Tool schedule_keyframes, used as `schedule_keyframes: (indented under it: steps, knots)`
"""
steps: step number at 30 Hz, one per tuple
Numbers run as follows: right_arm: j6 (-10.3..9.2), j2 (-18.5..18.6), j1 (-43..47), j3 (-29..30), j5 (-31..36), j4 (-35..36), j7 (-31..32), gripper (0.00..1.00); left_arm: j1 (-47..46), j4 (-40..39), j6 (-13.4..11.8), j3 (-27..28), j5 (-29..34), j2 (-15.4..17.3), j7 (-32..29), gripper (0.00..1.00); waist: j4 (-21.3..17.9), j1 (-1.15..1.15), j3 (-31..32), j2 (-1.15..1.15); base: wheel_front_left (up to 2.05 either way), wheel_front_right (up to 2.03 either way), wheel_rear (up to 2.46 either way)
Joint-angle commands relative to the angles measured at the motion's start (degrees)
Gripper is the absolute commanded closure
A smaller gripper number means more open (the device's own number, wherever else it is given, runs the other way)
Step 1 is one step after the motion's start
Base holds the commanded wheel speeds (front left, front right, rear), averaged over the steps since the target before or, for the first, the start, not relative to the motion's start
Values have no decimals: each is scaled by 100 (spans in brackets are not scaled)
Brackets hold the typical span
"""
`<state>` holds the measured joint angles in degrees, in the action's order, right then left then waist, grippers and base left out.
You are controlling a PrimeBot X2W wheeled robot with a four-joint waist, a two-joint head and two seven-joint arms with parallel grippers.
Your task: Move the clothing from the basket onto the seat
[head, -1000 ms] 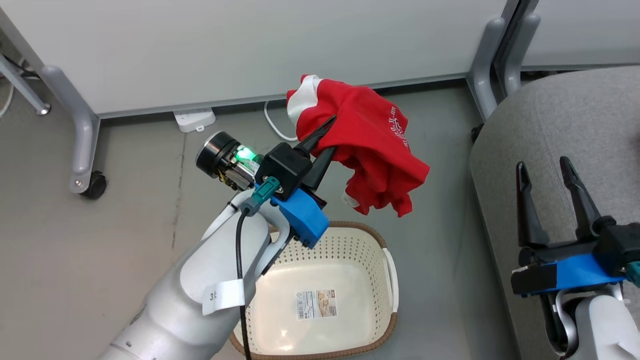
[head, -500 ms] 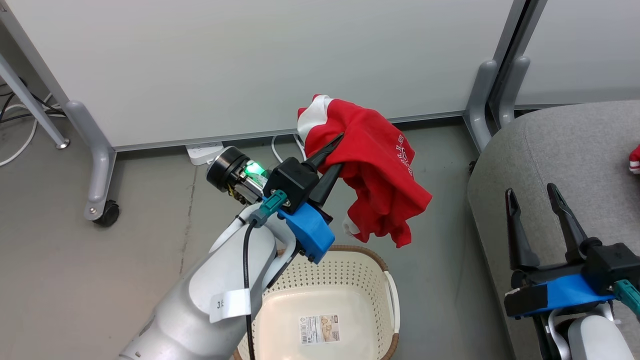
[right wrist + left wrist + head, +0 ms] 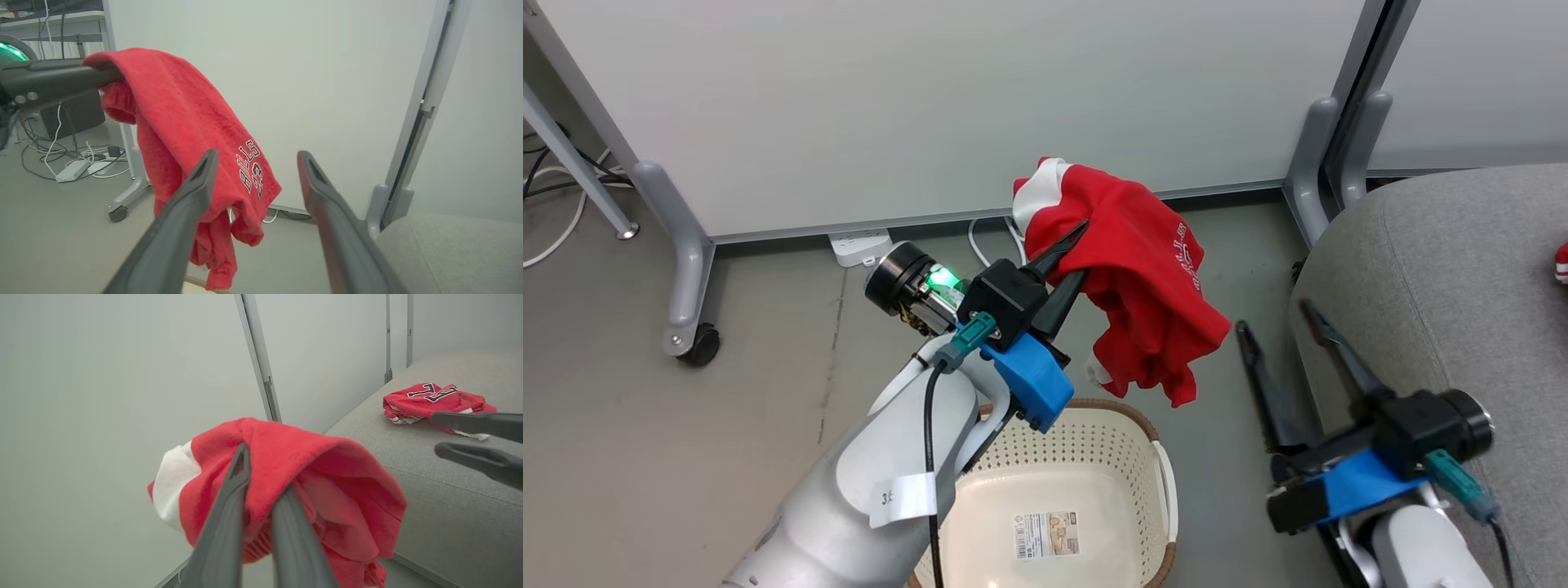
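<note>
Though a sliver overhead — garment [image 3: 435,401] on seat [image 3: 408,490]

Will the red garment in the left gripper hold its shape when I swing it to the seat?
Probably not: the red garment droops in folds from the left gripper, so floppy. Likely light, one pinch carries it; it may sway.

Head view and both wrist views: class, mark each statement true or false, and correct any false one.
1. The left hand is shut on a red garment. True.
2. A garment lies in the basket. False: the basket shows a bare base with a label sticker.
3. The right hand is open and holds nothing. True.
4. The seat bears no clothing. False: a second red garment lies on the seat.
</note>
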<state>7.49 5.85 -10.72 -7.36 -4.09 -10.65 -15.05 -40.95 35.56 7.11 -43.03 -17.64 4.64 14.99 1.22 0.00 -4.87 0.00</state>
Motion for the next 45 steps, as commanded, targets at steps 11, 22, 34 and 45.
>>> schedule_keyframes:
  steps: [11, 22, 34, 45]
  knots:
    - [1, 146, -1070, -1165, 70, -565, -20, 0, -109, -55, 48, -9, 69, -65, 29, 100, 98, 0, -208, 0, 0, 0, 0]
    - [1, 16, -2051, -1501, 362, -1708, -19, 0, -276, -140, 38, -139, 59, -134, 29, 100, 222, 0, -461, 0, 0, 0, 0]
    - [1, -152, -2368, -1403, 468, -2266, -20, 100, -361, -179, 39, -208, -3, -165, 29, 100, 276, 0, -595, 0, 0, 0, 0]
    - [1, -190, -2401, -1396, 421, -2251, -20, 100, -396, -141, 40, -230, -41, -169, 29, 100, 262, 0, -613, 0, 0, 0, 0]
